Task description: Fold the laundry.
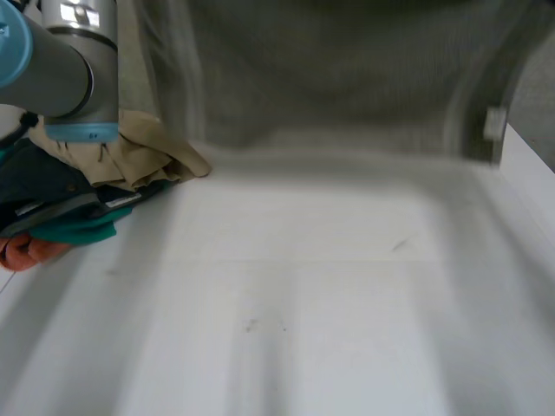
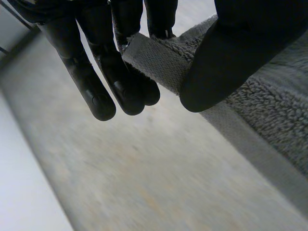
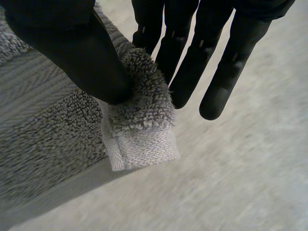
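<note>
We see the white table [image 1: 286, 295] spread across the head view, and above its far side a grey towel [image 1: 329, 78] hangs lifted and stretched wide, its lower edge just over the tabletop. At the table's left side lies a pile of laundry [image 1: 78, 199], with a tan cloth [image 1: 147, 156] on top and dark, green and orange pieces beneath it. The left arm [image 1: 69, 61] reaches over that pile.

In the left wrist view we find the left hand [image 2: 231, 57] gripping the towel. The woven hem band [image 2: 159, 60] runs between the thumb on one side and the straight fingers [image 2: 120, 82] on the other, pinched there, and the fluffy body of the towel trails away beside the thumb.

In the right wrist view the right hand [image 3: 72, 43] grips likewise. Its thumb presses the terry pile against the nearest of its fingers [image 3: 192, 62], while the others stand straight beside the cloth. The towel's folded corner [image 3: 139, 139] pokes out just past the thumb tip.
</note>
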{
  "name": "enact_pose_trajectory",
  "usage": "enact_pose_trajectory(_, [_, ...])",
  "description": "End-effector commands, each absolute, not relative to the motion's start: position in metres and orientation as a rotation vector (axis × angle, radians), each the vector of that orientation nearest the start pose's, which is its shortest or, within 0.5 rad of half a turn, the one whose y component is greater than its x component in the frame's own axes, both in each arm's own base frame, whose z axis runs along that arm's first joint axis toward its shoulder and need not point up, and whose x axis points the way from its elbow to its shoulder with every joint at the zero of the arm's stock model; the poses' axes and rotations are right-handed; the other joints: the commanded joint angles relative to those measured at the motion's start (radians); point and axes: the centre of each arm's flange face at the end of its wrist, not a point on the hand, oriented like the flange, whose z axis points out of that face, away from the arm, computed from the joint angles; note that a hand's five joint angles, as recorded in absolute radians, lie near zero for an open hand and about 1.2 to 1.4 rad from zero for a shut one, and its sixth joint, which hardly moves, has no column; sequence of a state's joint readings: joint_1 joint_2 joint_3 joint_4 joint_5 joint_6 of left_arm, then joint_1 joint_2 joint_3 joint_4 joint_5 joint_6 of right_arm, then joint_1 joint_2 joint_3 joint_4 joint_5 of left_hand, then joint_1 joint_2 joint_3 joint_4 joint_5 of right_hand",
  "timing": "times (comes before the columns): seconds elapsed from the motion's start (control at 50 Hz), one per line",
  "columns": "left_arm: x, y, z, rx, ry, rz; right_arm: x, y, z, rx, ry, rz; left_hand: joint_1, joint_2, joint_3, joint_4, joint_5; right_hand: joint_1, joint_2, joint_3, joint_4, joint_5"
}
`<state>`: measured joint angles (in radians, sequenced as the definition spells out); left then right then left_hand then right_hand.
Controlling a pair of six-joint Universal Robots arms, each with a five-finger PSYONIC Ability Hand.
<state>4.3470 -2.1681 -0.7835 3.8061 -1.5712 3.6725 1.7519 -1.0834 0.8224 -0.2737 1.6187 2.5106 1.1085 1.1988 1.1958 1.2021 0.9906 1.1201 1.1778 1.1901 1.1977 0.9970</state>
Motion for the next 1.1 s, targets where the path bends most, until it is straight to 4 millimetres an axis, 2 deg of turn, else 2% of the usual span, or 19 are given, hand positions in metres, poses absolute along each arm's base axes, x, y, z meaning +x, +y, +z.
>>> enact_pose_trajectory(0.02, [-0.29,-0.395,0.381,0.458,1.083,-2.777,0.204,-0.411,0.393,-0.582,1.644,-3.046,0.288,0.197,0.2,0.194,0.231,0.276,0.218,0.206,0.199,0.225])
enact_pose_trajectory(0.18, [-0.289,-0.392,0.307,0.585,1.403,-2.687,0.207,-0.416,0.331,-0.791,1.883,-2.772,0.288,0.197,0.2,0.194,0.231,0.276,0.218,0.206,0.199,0.225])
enact_pose_trajectory(0.26, [-0.289,-0.387,0.269,0.656,1.541,-2.613,0.21,-0.417,0.283,-0.902,2.04,-2.561,0.288,0.197,0.2,0.194,0.231,0.276,0.218,0.206,0.199,0.225])
enact_pose_trajectory(0.34, [-0.288,-0.382,0.222,0.717,1.709,-2.508,0.21,-0.418,0.218,-1.001,2.273,-2.274,0.288,0.197,0.2,0.194,0.231,0.276,0.218,0.206,0.199,0.225])
enact_pose_trajectory(0.38, [-0.285,-0.376,0.193,0.755,1.825,-2.42,0.209,-0.415,0.201,-1.033,2.342,-2.176,0.288,0.197,0.2,0.194,0.231,0.276,0.218,0.206,0.199,0.225])
enact_pose_trajectory(0.42, [-0.281,-0.37,0.178,0.783,1.899,-2.353,0.208,-0.408,0.181,-1.116,2.432,-2.038,0.288,0.197,0.2,0.194,0.231,0.276,0.218,0.206,0.199,0.225])
enact_pose_trajectory(0.48, [-0.272,-0.353,0.154,0.835,2.056,-2.195,0.205,-0.397,0.17,-1.23,2.505,-1.907,0.288,0.197,0.2,0.194,0.231,0.276,0.218,0.206,0.199,0.225])
enact_pose_trajectory(0.54, [-0.262,-0.329,0.154,0.885,2.187,-2.042,0.188,-0.378,0.162,-1.383,2.621,-1.705,0.288,0.197,0.2,0.194,0.231,0.276,0.218,0.206,0.199,0.225])
enact_pose_trajectory(0.58, [-0.256,-0.315,0.161,0.91,2.24,-1.969,0.168,-0.365,0.169,-1.44,2.711,-1.591,0.288,0.197,0.2,0.194,0.231,0.276,0.218,0.206,0.199,0.225])
enact_pose_trajectory(0.6, [-0.249,-0.296,0.169,0.939,2.314,-1.868,0.161,-0.357,0.173,-1.465,2.74,-1.54,0.288,0.197,0.2,0.194,0.231,0.276,0.218,0.206,0.199,0.225])
enact_pose_trajectory(0.64, [-0.244,-0.28,0.173,0.966,2.381,-1.766,0.152,-0.343,0.177,-1.497,2.773,-1.455,0.288,0.197,0.2,0.194,0.231,0.276,0.218,0.206,0.199,0.225])
enact_pose_trajectory(0.68, [-0.236,-0.255,0.18,1.031,2.462,-1.6,0.141,-0.316,0.184,-1.632,2.778,-1.324,0.288,0.197,0.2,0.194,0.231,0.276,0.218,0.206,0.199,0.225])
enact_pose_trajectory(0.7, [-0.229,-0.23,0.186,1.121,2.515,-1.435,0.139,-0.312,0.185,-1.661,2.778,-1.31,0.288,0.197,0.2,0.194,0.231,0.276,0.218,0.206,0.199,0.225])
enact_pose_trajectory(0.74, [-0.22,-0.204,0.191,1.236,2.551,-1.232,0.123,-0.297,0.188,-1.79,2.793,-1.237,0.288,0.197,0.2,0.194,0.231,0.276,0.218,0.206,0.199,0.225])
enact_pose_trajectory(0.78, [-0.218,-0.197,0.195,1.286,2.538,-1.188,0.112,-0.291,0.188,-1.861,2.808,-1.192,0.288,0.197,0.2,0.194,0.231,0.276,0.218,0.206,0.199,0.225])
enact_pose_trajectory(0.9, [-0.226,-0.218,0.197,1.298,2.38,-1.368,0.103,-0.292,0.183,-1.879,2.831,-1.19,0.288,0.197,0.2,0.194,0.231,0.276,0.218,0.206,0.199,0.225])
enact_pose_trajectory(0.98, [-0.24,-0.25,0.189,1.247,2.321,-1.502,0.103,-0.316,0.187,-1.789,2.848,-1.383,0.288,0.197,0.2,0.194,0.231,0.276,0.218,0.206,0.199,0.225])
enact_pose_trajectory(1.02, [-0.252,-0.27,0.189,1.219,2.272,-1.601,0.106,-0.34,0.181,-1.669,2.856,-1.503,0.288,0.197,0.2,0.194,0.231,0.276,0.218,0.206,0.199,0.225])
enact_pose_trajectory(1.1, [-0.272,-0.301,0.182,1.155,2.229,-1.746,0.128,-0.367,0.175,-1.564,2.788,-1.642,0.288,0.197,0.2,0.194,0.231,0.276,0.218,0.206,0.199,0.225])
